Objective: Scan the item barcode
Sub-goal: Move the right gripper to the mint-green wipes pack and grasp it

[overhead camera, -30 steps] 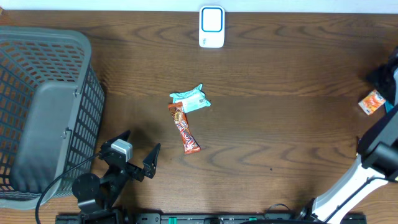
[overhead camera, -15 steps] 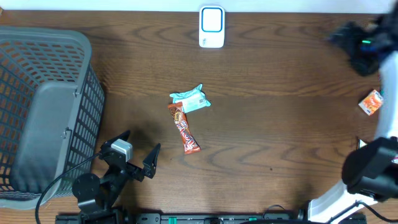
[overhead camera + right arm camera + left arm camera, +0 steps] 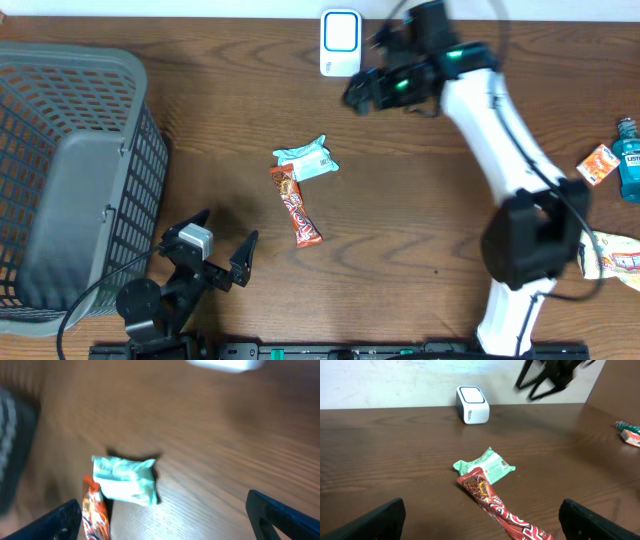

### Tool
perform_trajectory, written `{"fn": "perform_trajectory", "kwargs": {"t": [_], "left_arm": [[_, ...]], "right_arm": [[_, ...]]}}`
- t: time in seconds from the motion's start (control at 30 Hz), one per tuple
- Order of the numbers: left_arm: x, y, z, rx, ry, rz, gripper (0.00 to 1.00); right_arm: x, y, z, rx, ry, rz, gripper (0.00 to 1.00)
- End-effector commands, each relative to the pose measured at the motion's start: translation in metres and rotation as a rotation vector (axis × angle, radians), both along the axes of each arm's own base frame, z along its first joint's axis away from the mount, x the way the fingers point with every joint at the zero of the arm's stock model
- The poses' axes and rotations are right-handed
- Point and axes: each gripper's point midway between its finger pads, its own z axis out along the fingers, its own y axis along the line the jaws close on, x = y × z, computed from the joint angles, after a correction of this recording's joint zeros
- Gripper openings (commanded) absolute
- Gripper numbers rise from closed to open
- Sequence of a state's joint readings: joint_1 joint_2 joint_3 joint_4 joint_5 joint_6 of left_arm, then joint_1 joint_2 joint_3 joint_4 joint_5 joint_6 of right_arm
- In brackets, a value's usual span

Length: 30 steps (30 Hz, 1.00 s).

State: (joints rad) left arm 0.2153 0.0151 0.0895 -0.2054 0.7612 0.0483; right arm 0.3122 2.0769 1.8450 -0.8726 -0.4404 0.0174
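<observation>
A: Where do the items sit?

B: Near the middle of the wooden table (image 3: pixel 450 200), well apart from both grippers. A green packet (image 3: pixel 306 160) lies flat, and a candy bar (image 3: pixel 296 207) touches its lower-left edge and runs away from it toward the near side of the table.

A: What does the packet look like?

B: It is a pale mint-green, crinkled wrapper with crimped ends and a white label panel on its upper face. The print on the panel includes a small block that looks like a barcode. The right wrist view shows it blurred.

A: And the bar?

B: It is long and narrow, in a glossy red-orange wrapper with white lettering along it and a darker brown patch at the end by the packet.

A: The scanner?

B: The scanner (image 3: pixel 340 43) is a small white box with a blue-rimmed face, upright at the far edge of the table.

A: How are the grippers?

B: The left gripper (image 3: pixel 228 225) is held above the table near the grey basket (image 3: pixel 60 180), its fingers spread wide and holding nothing. The right gripper (image 3: pixel 526 391) hangs in the air just right of the scanner, blurred. Its fingers are also spread, with nothing between them.
</observation>
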Motion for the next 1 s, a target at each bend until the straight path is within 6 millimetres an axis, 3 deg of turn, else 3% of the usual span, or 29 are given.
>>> {"fn": "perform_trajectory", "kwargs": {"t": [0.0, 0.2, 0.47, 0.6, 0.97], "left_arm": [[-0.002, -0.002, -0.011, -0.015, 0.037, -0.011, 0.98], [-0.002, -0.002, -0.011, -0.015, 0.037, -0.011, 0.98], [-0.002, -0.002, -0.011, -0.015, 0.037, -0.011, 0.98], [-0.002, -0.002, -0.011, -0.015, 0.037, -0.011, 0.98], [-0.002, -0.002, -0.011, -0.015, 0.037, -0.011, 0.98]], "right_arm": [[-0.009, 0.025, -0.027, 0.041, -0.031, 0.24, 0.99], [-0.02, 0.053, -0.054, 0.218, -0.02, 0.426, 0.99], [-0.015, 0.064, -0.095, 0.274, 0.004, 0.451, 0.99], [-0.023, 0.069, -0.115, 0.291, 0.044, 0.47, 0.99], [-0.042, 0.083, -0.121, 0.351, 0.042, 0.578, 0.99]]}}
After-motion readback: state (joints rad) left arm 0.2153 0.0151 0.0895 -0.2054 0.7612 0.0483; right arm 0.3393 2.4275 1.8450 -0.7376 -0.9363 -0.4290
